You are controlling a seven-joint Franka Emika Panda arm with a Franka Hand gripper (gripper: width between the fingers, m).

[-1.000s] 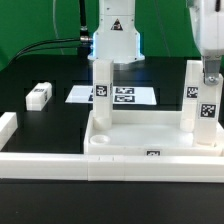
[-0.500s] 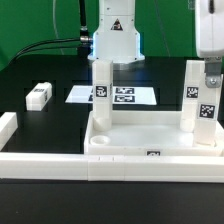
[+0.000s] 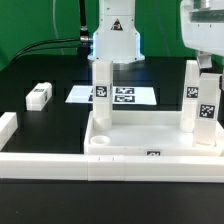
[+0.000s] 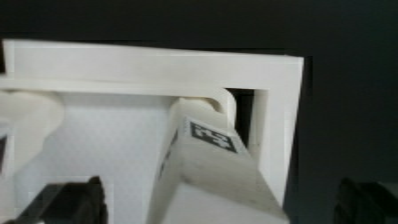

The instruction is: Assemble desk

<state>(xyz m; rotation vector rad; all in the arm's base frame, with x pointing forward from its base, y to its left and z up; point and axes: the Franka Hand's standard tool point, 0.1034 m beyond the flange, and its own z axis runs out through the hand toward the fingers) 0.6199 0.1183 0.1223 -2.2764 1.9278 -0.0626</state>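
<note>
White leg [image 3: 207,112] released, standing in the tabletop [image 3: 150,140] at lower right of the frame.
Gripper [image 3: 205,63] has opened, jaws wide apart, but not yet lifted clear. This leg appears placed, so the loose leg [image 3: 38,95] at mid left is judged next. The gripper is cropped by the upper right edge, and the leg's seating in its socket is hidden.

The tabletop [image 3: 146,129] and its legs [image 3: 101,85] look like smooth white plastic, slightly glossy. The table [image 3: 50,125] under them is black and matt.
</note>
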